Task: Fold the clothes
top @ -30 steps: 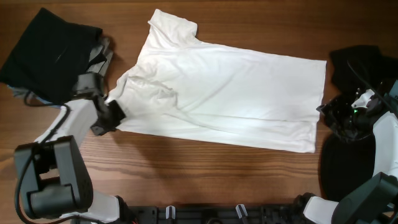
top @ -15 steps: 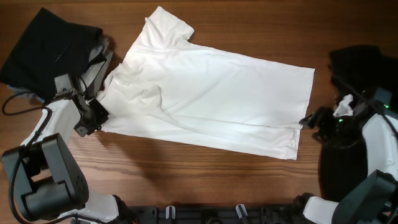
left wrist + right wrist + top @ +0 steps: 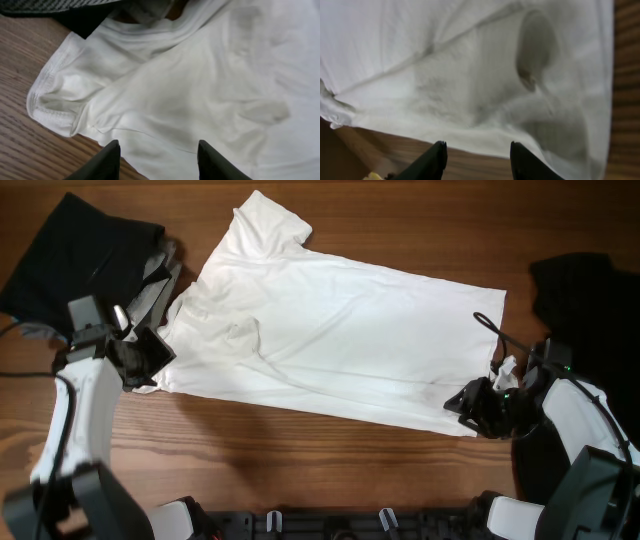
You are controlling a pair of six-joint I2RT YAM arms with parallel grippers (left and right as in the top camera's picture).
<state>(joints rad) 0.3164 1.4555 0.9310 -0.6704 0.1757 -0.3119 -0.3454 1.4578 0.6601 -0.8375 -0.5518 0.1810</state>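
Observation:
The white T-shirt (image 3: 340,330) lies spread flat on the wooden table (image 3: 300,460), one sleeve toward the back and the hem to the right; no print shows. My left gripper (image 3: 155,362) is open at the shirt's left edge. In the left wrist view it (image 3: 159,159) hovers over the sleeve hem of the shirt (image 3: 200,75), holding nothing. My right gripper (image 3: 462,402) is open at the front right hem corner. In the right wrist view it (image 3: 477,161) straddles the edge of the shirt (image 3: 470,65).
A black garment with grey fabric (image 3: 85,265) lies bunched at the back left, close to my left arm. Another black garment (image 3: 585,290) lies at the right edge, and dark cloth (image 3: 560,455) lies under my right arm.
The shirt slid left, then came to rest. My left gripper drew back left with it. My right gripper moved left and toward the front, onto the hem corner.

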